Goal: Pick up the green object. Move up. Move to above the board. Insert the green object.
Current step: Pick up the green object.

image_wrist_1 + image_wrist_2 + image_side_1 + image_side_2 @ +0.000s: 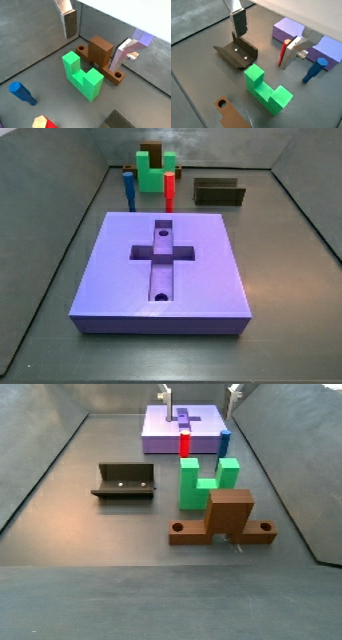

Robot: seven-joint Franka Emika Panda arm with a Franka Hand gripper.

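Jaws: spread wide, nothing between them; I see the gripper (100, 37) hanging above the floor over the pieces, one finger (67, 21) near the wall, the second finger (293, 52) beside the red piece.
Board (163, 263): big lavender slab with a cross-shaped recess and two round holes, flat on the floor.
Green object (207, 481): bright green, blocky, two upright prongs around a square notch; I've got it standing on the floor beyond the board in a side view (156, 170), untouched.
Brown block (227, 519): just beside the green object.
Fixture (124, 481): well apart from the green object.
Blue peg (313, 71): beside the red piece (170, 188).
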